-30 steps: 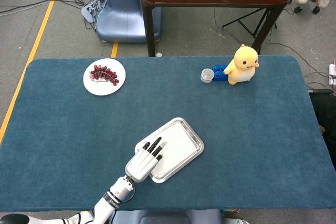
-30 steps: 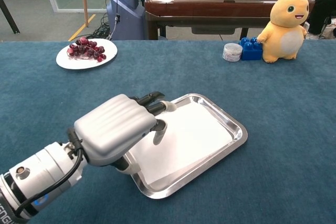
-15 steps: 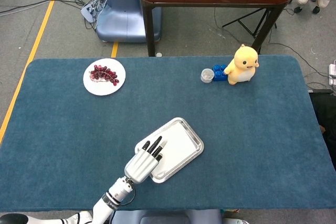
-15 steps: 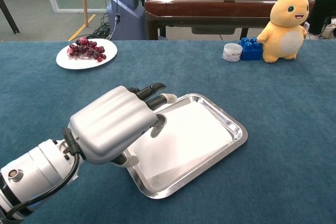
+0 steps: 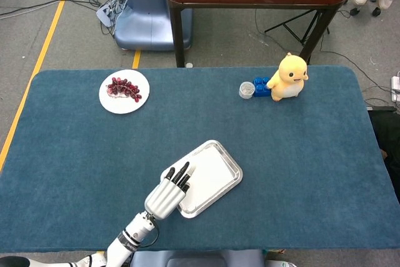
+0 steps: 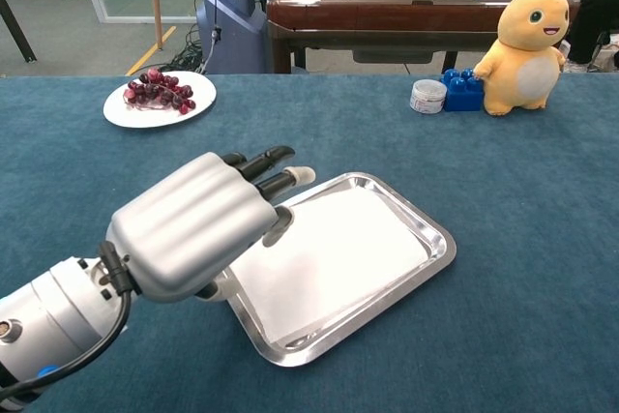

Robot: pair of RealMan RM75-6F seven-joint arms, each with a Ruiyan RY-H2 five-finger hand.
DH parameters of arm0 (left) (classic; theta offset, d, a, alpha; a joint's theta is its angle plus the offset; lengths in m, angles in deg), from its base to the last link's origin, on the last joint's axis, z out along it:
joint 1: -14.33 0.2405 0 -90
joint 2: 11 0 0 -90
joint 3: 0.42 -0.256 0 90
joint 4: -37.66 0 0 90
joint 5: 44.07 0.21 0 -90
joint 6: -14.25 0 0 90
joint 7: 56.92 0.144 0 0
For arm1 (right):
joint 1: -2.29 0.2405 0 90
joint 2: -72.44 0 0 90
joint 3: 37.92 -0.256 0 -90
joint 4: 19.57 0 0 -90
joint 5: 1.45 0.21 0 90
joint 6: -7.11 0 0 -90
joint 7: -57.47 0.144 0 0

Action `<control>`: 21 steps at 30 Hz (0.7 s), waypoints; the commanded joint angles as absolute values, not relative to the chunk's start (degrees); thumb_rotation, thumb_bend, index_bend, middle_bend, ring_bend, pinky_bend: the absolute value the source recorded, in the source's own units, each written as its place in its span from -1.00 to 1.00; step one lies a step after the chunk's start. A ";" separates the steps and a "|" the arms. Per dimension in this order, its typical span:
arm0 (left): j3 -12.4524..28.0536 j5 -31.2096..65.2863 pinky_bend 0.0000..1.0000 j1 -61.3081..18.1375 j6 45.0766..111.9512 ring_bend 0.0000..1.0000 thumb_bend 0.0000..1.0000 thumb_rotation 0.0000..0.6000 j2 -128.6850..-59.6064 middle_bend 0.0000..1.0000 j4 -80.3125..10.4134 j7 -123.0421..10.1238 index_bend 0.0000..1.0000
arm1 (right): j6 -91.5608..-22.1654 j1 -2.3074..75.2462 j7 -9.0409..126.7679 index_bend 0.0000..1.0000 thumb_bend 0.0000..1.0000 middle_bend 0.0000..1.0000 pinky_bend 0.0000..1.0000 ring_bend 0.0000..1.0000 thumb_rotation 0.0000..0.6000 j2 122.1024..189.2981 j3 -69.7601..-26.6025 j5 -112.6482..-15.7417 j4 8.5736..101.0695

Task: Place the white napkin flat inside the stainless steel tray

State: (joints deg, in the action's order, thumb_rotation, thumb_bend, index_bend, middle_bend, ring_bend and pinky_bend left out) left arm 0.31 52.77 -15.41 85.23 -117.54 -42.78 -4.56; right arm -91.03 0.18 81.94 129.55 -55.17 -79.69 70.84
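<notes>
We see the white napkin [image 6: 329,258] lying flat inside the stainless steel tray [image 6: 437,235], covering most of its floor. Our left hand [image 6: 198,224] hangs over the tray's near-left corner, fingers [image 6: 266,157] extended and slightly apart, holding nothing; whether the fingertips touch the napkin, we cannot tell. Our right hand appears in neither view. Far left of the tray sits a white plate [image 5: 124,91] of grapes [image 5: 124,87]. Far right of the tray stand a yellow plush toy [image 5: 288,77], blue blocks [image 5: 260,85] and a small container [image 5: 247,89].
</notes>
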 commanded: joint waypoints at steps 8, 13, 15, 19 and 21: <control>-0.46 52.88 -0.38 -14.57 85.27 -0.87 -0.79 1.00 -116.57 -0.71 -45.40 -2.89 0.00 | -91.11 0.11 81.84 0.04 -0.62 -0.39 -0.79 -0.63 1.00 129.60 -55.14 -79.74 70.91; 0.12 51.42 -0.38 -13.81 85.31 -0.87 -0.79 1.00 -115.26 -0.71 -47.13 -1.88 -0.06 | -90.88 0.22 81.75 0.04 -0.62 -0.39 -0.79 -0.63 1.00 129.63 -55.06 -79.85 70.87; 0.25 50.73 -0.38 -13.37 85.45 -0.87 -0.79 1.00 -114.33 -0.71 -48.04 -1.70 -0.10 | -90.78 0.26 81.61 0.04 -0.62 -0.39 -0.79 -0.63 1.00 129.66 -54.98 -79.90 70.88; 0.35 49.50 -0.38 -12.28 86.16 -0.87 -0.79 1.00 -111.92 -0.71 -49.88 -1.64 -0.17 | -90.65 0.37 81.27 0.04 -0.62 -0.39 -0.79 -0.63 1.00 129.75 -54.79 -80.18 70.99; 0.47 48.86 -0.38 -11.75 86.57 -0.86 -0.79 1.00 -110.68 -0.71 -50.89 -1.62 -0.20 | -90.60 0.40 81.04 0.04 -0.62 -0.39 -0.79 -0.63 1.00 129.82 -54.64 -80.36 71.07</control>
